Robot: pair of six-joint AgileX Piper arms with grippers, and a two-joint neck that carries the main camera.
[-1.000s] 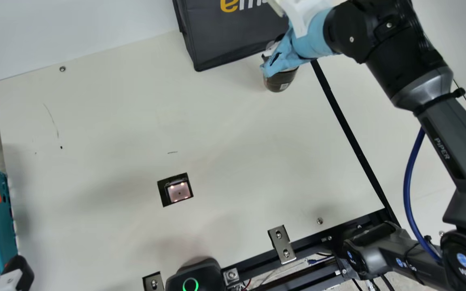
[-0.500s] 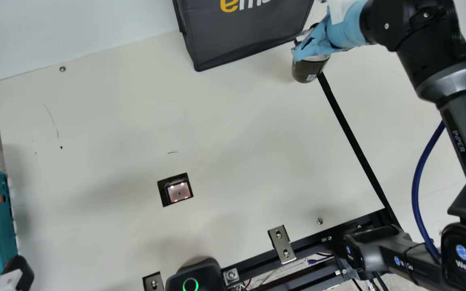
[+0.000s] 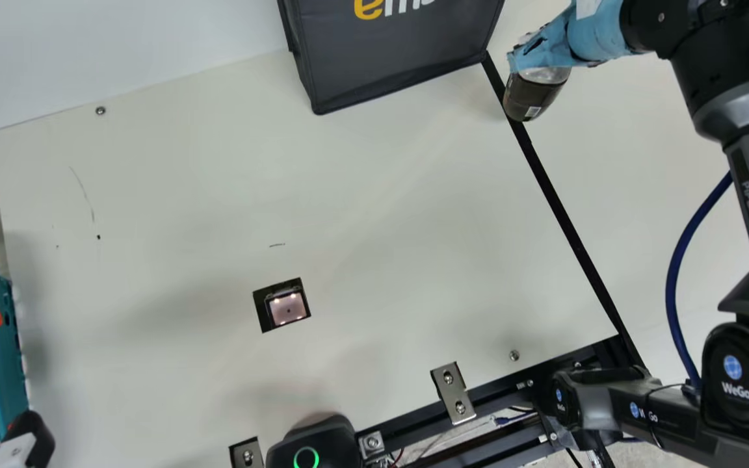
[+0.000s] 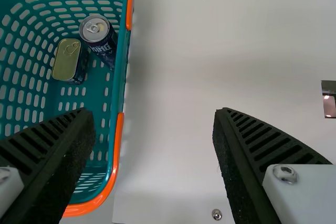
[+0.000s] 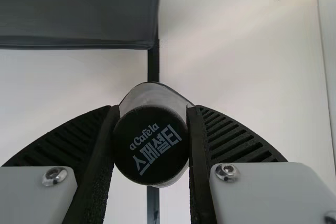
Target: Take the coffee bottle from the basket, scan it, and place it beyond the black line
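My right gripper (image 3: 540, 49), in blue covering at the main view's top right, is shut on the coffee bottle (image 3: 534, 94). The bottle's dark lower part overlaps the black line (image 3: 563, 214) there. In the right wrist view, the bottle's black cap (image 5: 151, 145) sits between both fingers of the right gripper (image 5: 153, 109), with the black line (image 5: 153, 66) running behind it. At the main view's lower left is my left gripper (image 3: 30, 437); in the left wrist view the left gripper (image 4: 155, 114) is open beside the teal basket (image 4: 116, 150), nothing between its fingers.
A dark bag (image 3: 394, 52) stands at the back edge, close left of the black line. The lit scanner window (image 3: 287, 308) lies in the table's middle. Two cans, one tall (image 4: 100, 38) and one flat (image 4: 67, 60), are in the basket.
My right arm has carried the bottle rightward and slightly toward the back, from in front of the bag to over the black line. The left arm has stayed still.
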